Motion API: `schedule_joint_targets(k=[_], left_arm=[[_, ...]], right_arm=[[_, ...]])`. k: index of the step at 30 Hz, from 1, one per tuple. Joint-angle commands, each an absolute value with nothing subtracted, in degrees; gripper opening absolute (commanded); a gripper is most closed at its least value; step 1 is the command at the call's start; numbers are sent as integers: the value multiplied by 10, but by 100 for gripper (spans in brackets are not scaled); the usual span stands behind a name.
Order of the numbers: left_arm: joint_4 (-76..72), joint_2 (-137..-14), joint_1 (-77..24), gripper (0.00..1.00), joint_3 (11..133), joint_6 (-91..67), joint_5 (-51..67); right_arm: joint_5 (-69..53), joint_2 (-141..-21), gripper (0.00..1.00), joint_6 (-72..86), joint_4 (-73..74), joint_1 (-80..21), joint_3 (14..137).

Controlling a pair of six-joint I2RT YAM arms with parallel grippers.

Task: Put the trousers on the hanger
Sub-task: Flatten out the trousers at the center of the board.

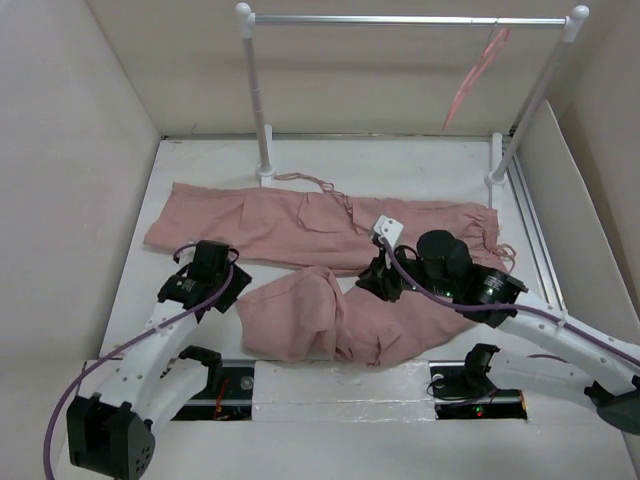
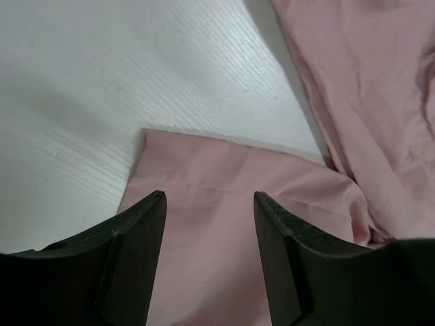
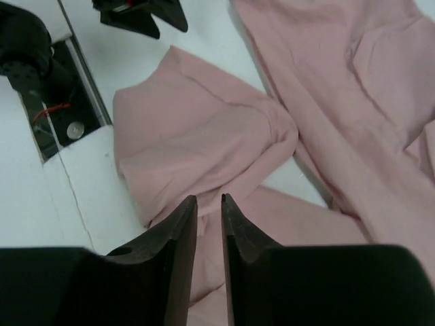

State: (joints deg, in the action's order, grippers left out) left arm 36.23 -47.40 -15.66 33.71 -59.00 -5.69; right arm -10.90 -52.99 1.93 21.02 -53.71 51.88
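Observation:
The dusty-pink trousers (image 1: 300, 225) lie on the white table, one leg spread along the back, the other bunched in front. The thin pink hanger (image 1: 478, 75) hangs from the rail at the back right, far from both grippers. My left gripper (image 1: 232, 290) is open and low over a flat hem corner of the trousers (image 2: 224, 224), its tips (image 2: 209, 197) on either side of the fabric. My right gripper (image 1: 372, 283) is nearly closed, its tips (image 3: 209, 198) empty and high above the bunched leg (image 3: 204, 129). The left gripper also shows in the right wrist view (image 3: 143, 17).
The white-and-metal garment rail (image 1: 400, 20) stands across the back on two posts. Beige walls close in the left, back and right sides. A metal strip (image 1: 540, 240) runs along the table's right edge. Bare table (image 2: 102, 81) lies left of the hem.

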Motion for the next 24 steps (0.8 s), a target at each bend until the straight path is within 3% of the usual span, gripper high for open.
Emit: schedule_joint_targets(k=[1,7,11,14,18,24], left_arm=[[322,-522,-156,51,318,-637,-95],[298,-649,-156,53,327,-621,-136],[284,-672,-156,51,325,-613,-122],[259,-675,-156,41,309,-607,-116],[254,-704,-156,0,313,-604,-114],[336,-653,-156,0,409,-563,-154]], right_arm=[[-107,-499,28,42,223,-542,503],[-91,-454,55,49,252,-542,487],[-85,-435,57,55,267,-548,481],[-76,-418,58,65,269,-548,477],[-57,-396,59,69,283,-548,489],[-4,-382,64,80,347,-541,501]])
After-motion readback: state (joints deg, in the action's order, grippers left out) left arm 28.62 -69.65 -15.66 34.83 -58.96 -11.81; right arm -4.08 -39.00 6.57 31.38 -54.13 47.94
